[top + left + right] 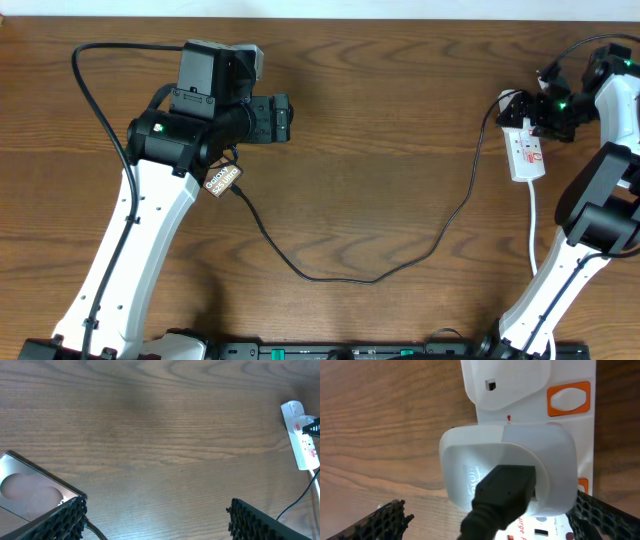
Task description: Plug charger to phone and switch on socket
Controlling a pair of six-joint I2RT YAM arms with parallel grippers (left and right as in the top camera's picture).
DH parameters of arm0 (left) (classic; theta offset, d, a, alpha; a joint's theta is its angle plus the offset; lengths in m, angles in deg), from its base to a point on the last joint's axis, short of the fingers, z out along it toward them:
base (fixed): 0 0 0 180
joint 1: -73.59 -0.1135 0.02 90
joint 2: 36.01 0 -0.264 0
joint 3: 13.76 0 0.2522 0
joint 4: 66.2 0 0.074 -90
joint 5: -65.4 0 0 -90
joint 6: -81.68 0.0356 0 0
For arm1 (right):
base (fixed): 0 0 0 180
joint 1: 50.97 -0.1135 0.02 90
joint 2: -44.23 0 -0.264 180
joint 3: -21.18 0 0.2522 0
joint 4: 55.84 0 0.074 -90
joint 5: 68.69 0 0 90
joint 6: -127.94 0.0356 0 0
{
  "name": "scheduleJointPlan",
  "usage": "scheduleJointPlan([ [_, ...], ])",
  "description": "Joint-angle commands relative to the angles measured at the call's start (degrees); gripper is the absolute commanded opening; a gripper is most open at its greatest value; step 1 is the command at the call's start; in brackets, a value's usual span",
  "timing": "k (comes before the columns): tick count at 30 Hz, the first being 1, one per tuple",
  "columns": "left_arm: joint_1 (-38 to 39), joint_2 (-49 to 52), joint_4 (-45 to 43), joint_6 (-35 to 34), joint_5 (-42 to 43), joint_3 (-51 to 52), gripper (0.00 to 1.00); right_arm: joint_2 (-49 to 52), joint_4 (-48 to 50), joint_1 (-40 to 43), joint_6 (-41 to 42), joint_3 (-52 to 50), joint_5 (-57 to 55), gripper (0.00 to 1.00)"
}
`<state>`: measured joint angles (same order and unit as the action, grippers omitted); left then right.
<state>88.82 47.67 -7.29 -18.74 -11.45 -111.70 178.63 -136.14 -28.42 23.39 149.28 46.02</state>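
charger (340,280) looks seated in phone (223,180). socket (526,155) at tabletop's right edge, switch-on probably pending. left gripper (155,520) and right gripper (490,517) both wide, empty.

Left gripper (157,507) jaws wide apart, nothing between them, bare wood table (160,435) below. Phone (30,490) lies bottom left, partly cut off, its corner just under the left finger pad (65,520). Thin black charger (95,531) cable runs off beside that pad. Socket (300,435) sits far right, white cord (316,482) trailing down.

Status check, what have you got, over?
Left gripper open beside phone. Right gripper open over power strip. Cable reaches phone, connection unclear. Nothing blocking.
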Motion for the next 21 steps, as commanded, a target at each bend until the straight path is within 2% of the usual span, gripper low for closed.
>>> scheduleJointPlan([
  [1, -0.04, -0.48, 0.07, 0.96, -0.79, -0.90, 0.89, 0.61, -0.02, -1.44, 1.05, -1.60, 1.84, 0.99],
  [14, -0.04, -0.48, 0.07, 0.96, -0.79, -0.90, 0.89, 0.61, 0.96, -1.66, 1.57, -1.62, 10.03, 0.99],
  [21, -0.04, -0.48, 0.07, 0.96, -0.79, -0.92, 0.89, 0.61, 0.72, -1.66, 3.39, -1.62, 10.38, 0.99],
])
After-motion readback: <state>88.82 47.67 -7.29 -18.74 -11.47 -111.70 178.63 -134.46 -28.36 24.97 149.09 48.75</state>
